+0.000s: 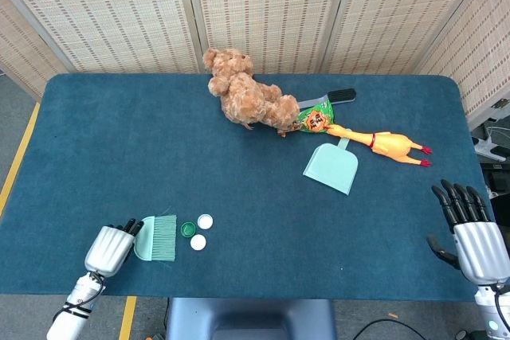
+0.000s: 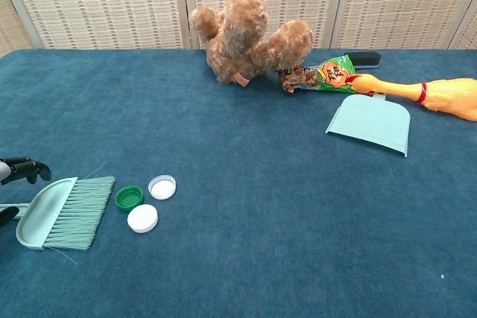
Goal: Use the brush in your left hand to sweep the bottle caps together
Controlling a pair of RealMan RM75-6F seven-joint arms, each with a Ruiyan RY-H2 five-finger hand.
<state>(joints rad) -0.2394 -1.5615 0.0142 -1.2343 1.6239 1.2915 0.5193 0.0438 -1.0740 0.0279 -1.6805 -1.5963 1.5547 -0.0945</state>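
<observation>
Chest view — three bottle caps, one brush.

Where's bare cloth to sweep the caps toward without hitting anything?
Free: the wide stretch right of the bottle caps, below the dustpan, out to the right hand. Crowded: far edge around teddy bear, snack bag and rubber chicken; left hand at the brush.
</observation>
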